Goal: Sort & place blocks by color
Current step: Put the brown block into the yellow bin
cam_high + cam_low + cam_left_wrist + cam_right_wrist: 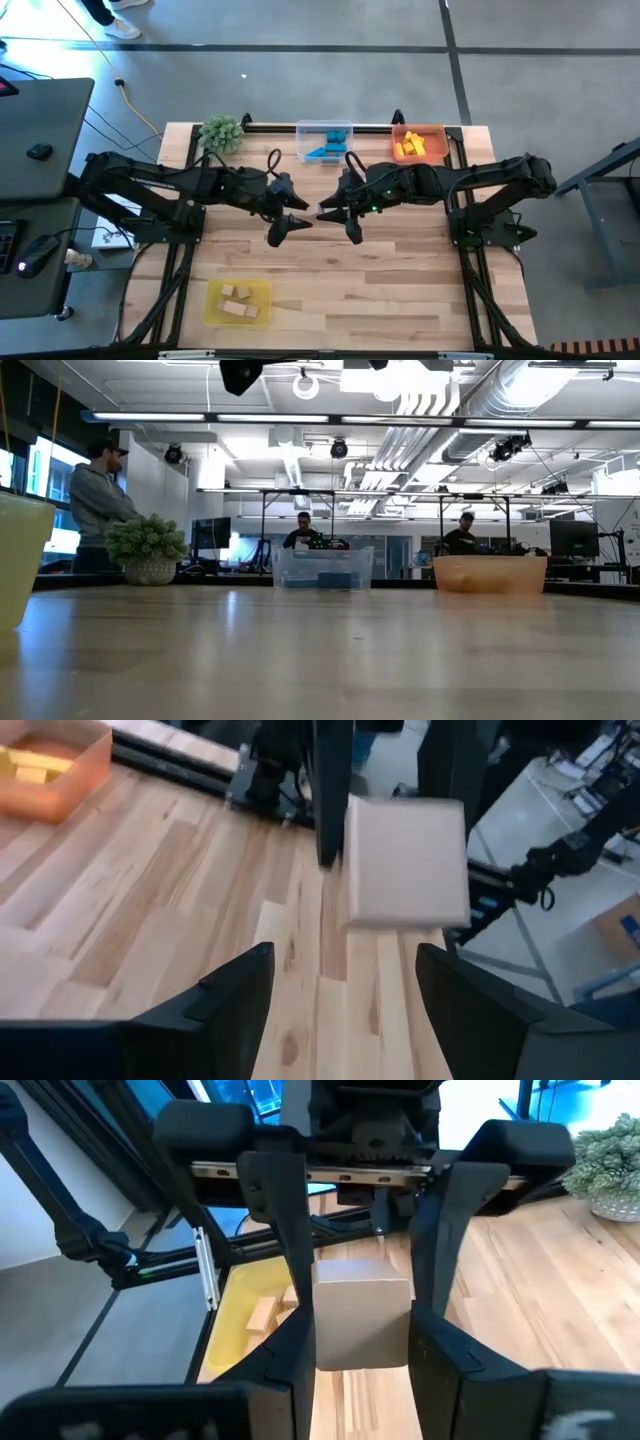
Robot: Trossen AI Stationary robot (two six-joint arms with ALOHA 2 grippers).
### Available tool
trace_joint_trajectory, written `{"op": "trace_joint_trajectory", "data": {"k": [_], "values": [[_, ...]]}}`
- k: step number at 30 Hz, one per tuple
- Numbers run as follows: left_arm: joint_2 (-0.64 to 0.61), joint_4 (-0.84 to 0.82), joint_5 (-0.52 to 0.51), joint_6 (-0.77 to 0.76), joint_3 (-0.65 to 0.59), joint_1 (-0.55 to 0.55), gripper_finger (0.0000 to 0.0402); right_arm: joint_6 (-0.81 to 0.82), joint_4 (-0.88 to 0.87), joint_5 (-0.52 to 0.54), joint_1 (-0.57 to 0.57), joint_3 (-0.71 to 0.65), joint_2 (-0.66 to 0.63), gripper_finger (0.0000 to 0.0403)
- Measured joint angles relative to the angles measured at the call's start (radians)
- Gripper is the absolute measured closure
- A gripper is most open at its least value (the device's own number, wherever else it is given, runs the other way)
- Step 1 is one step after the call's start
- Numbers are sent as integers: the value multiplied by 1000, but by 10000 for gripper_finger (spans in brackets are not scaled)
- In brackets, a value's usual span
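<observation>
A plain light-wood block (360, 1320) hangs above the middle of the table, with my right gripper (362, 1342) shut on it. My left gripper (345, 960) stands open and faces it from the table's left. Its fingertips are just short of the block (405, 860) and touch nothing. In the high view the two grippers meet nose to nose, the left (293, 222) and the right (337, 212). Blue blocks lie in the clear tray (325, 142), yellow ones in the orange tray (418, 145), and plain wooden ones in the yellow tray (238, 302). My right gripper pinches the wooden block by two opposite sides (322, 1330) between its two fingers (290, 1360). The fingers come nearly level from the table's right side. The block is lifted clear of the table and juts out beyond the fingertips toward the left gripper.
A green spiky plant ball (221, 132) stands at the far left corner. The clear and orange trays line the far edge, and the yellow tray sits near the front left. Bare tabletop (400, 290) lies under and in front of the grippers. People stand in the room beyond.
</observation>
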Motion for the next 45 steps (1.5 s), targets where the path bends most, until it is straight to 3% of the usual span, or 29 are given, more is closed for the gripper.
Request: {"op": "trace_joint_trajectory", "data": {"k": [7, 23, 30, 38, 40, 45], "values": [[9, 88, 1, 11, -1, 0, 167, -1, -3, -11, 0, 0, 0, 308], [9, 97, -35, 15, -1, 3, 172, 1, -9, -4, 0, 0, 1, 308], [9, 99, -51, 16, -1, 3, 211, 5, -10, 21, 0, 0, 1, 308], [9, 99, -48, 37, -1, 2, 297, 25, -14, 19, 0, 0, 1, 308], [9, 98, -48, 47, -1, 2, 298, 27, -14, 19, 0, 0, 1, 307], [9, 90, -46, 65, 1, -1, 298, 30, -10, 47, 0, 0, 1, 260]]}}
